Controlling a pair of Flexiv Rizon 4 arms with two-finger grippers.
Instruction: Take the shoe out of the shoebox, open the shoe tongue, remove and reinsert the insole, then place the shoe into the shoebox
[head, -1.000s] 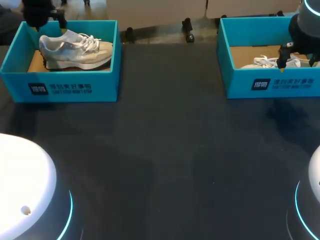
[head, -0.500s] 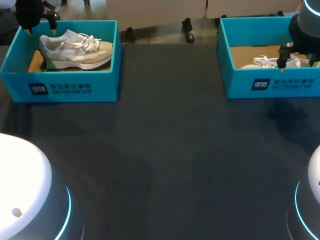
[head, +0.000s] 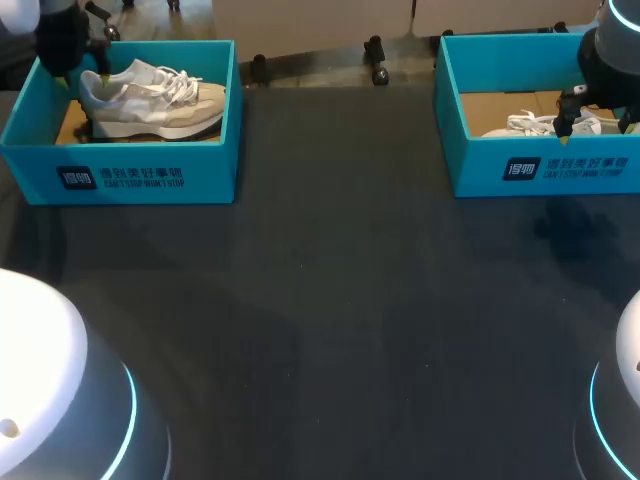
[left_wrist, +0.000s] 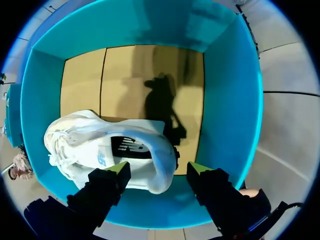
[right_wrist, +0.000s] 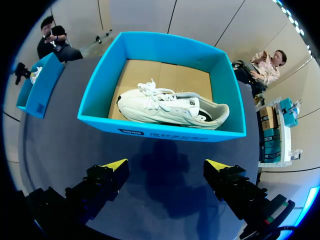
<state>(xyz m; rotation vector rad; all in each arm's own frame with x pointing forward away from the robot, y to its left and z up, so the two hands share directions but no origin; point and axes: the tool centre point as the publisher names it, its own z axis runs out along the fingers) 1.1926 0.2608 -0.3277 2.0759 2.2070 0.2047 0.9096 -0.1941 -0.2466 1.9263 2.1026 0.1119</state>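
Left gripper sits partly open over the shoe heel in the box, so I'd drop straight and pinch the collar, clear of the wall.

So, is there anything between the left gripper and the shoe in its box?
Nothing visible stands between them. The left gripper hangs open right above the heel end of the shoe, and the shoebox has no lid over it.
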